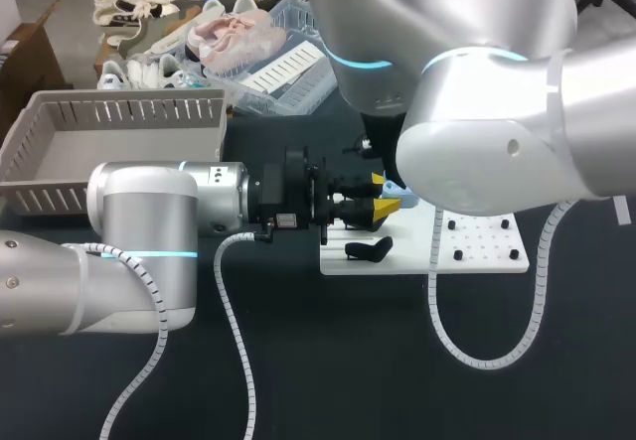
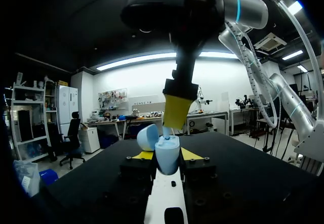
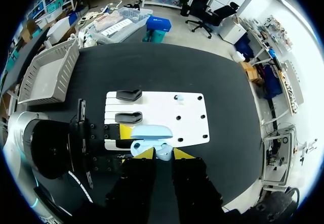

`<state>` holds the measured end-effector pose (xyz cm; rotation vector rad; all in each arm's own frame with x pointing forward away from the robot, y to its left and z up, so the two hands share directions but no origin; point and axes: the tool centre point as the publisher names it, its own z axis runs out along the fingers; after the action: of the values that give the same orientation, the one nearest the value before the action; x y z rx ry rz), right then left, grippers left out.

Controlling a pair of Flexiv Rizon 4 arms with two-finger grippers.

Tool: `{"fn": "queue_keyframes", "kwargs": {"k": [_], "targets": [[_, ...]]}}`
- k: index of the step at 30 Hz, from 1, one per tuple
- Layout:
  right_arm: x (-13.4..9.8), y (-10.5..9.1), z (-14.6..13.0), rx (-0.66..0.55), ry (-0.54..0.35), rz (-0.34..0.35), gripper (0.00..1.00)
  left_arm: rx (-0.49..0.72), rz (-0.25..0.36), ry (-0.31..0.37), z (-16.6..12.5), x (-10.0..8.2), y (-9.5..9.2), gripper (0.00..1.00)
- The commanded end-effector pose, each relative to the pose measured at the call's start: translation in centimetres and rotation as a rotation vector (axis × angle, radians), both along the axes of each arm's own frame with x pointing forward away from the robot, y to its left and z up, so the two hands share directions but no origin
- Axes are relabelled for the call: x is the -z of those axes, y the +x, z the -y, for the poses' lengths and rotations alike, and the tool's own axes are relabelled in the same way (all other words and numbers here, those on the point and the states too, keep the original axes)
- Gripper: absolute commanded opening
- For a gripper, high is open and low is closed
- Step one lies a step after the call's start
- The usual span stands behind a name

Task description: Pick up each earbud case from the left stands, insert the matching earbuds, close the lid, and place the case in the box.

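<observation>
The pale blue earbud case [image 2: 167,162] is up off the table, clamped from both sides in the left gripper [image 2: 167,155], with its lid [image 2: 148,137] flipped open and tilted back to one side. In the left wrist view the case sits right between the two yellow tips, above the end of the white board [image 2: 161,199].

The right gripper [image 3: 163,154] comes straight down over the open case. There's a small pale blue earbud [image 3: 163,150] pinched between its yellow tips, and it's right at the mouth of the case. I can't tell if it's already seated or only touching.

In the head view it all happens in the middle of the frame. The left arm [image 1: 149,231] comes in from the left edge and lies flat across the dark table [image 1: 328,361]. The right arm [image 1: 497,132] fills the upper right and hides most of the case.

The white board runs from the centre to the right of that frame. Three black stands [image 3: 128,117] sit on the part of the board nearest the left gripper, one behind the other, and none has a case on it. A loose earbud [image 3: 178,98] lies on the board, well apart from the stands.

The grey slatted box [image 1: 60,162] is in the upper left of the head view, well apart from both grippers, and the part I can see has nothing in it
</observation>
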<state>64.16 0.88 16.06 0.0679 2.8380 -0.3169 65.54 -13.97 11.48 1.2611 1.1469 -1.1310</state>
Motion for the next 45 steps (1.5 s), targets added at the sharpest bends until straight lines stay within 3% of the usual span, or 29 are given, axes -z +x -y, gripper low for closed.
{"fn": "queue_keyframes", "kwargs": {"k": [1, 16, 17, 20, 22, 30, 40, 41, 42, 45], "targets": [[0.2, 0.2, 0.0, 0.004, -0.002, -0.003, 0.0, 0.0, 0.0, 0.0, 0.1, 0.1, 0.1, 0.0], [0.8, 0.2, 0.0, 0.017, 0.0, -0.008, 0.0, 0.0, 0.0, 0.0, 0.1, 0.1, 0.1, 0.0], [0.8, 0.3, 0.0, 0.018, 0.001, -0.009, 0.03, 0.0, 0.0, 0.0, 0.1, 0.1, 0.1, 0.0], [0.9, 0.3, 0.0, 0.021, 0.001, -0.011, 0.31, 0.0, 0.0, 0.0, 0.1, 0.1, 0.1, 0.0], [1.0, 0.3, 0.0, 0.021, 0.001, -0.013, 0.37, 0.0, 0.0, 0.0, 0.1, 0.1, 0.1, 0.0], [-0.1, -0.3, -0.4, 0.009, 0.024, 0.015, 0.43, 0.0, 0.0, 0.0, 0.1, 0.1, 0.1, 0.0], [-3.5, -1.0, 2.3, 0.073, 0.122, 0.152, 0.46, 0.0, 0.0, 0.0, 0.1, 0.1, 0.1, 0.0], [-3.8, -1.0, 2.7, 0.088, 0.13, 0.167, 0.51, 0.0, 0.0, 0.0, 0.1, 0.1, 0.1, 0.0], [-3.9, -1.0, 3.2, 0.103, 0.14, 0.181, 0.72, 0.0, 0.0, 0.0, 0.1, 0.1, 0.1, 0.0], [-4.3, -0.8, 4.6, 0.14, 0.169, 0.208, 0.82, 0.0, 0.0, 0.0, 0.1, 0.1, 0.1, 0.0]]}}
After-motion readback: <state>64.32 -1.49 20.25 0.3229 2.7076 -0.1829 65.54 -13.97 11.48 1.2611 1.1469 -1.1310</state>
